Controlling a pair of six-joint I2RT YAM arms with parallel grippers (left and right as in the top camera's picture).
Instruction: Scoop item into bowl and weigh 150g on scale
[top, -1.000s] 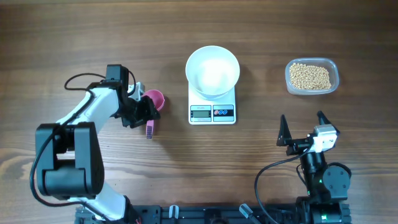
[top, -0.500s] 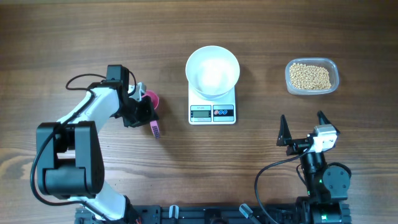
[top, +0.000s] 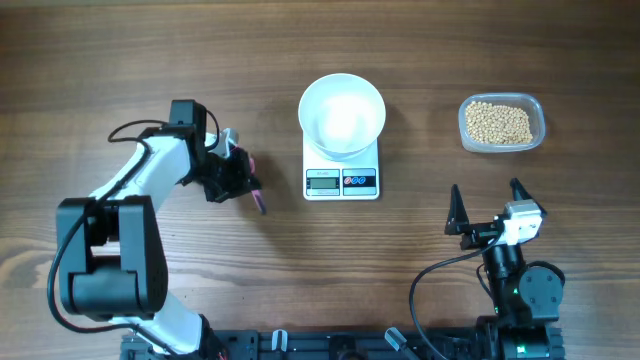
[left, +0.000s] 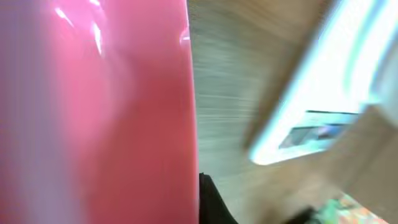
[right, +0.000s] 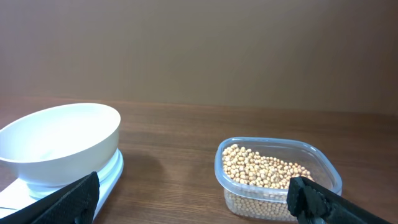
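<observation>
Holding a pink scoop (top: 258, 196) tight, the left pincer (top: 243, 175) is hanging over the left half of the bench (top: 320, 270), just left of the scale (top: 342, 181). In the left wrist view the scoop is filling the left half, and the rest is looking blurry. The white bowl (top: 342, 115) is sitting on the scale near the middle of the bench. The beans (top: 498, 123) are lying in a clear tub (top: 538, 110) near the back right corner. The right pincer (top: 486, 186) is standing wide open by the front right edge, holding nothing.
</observation>
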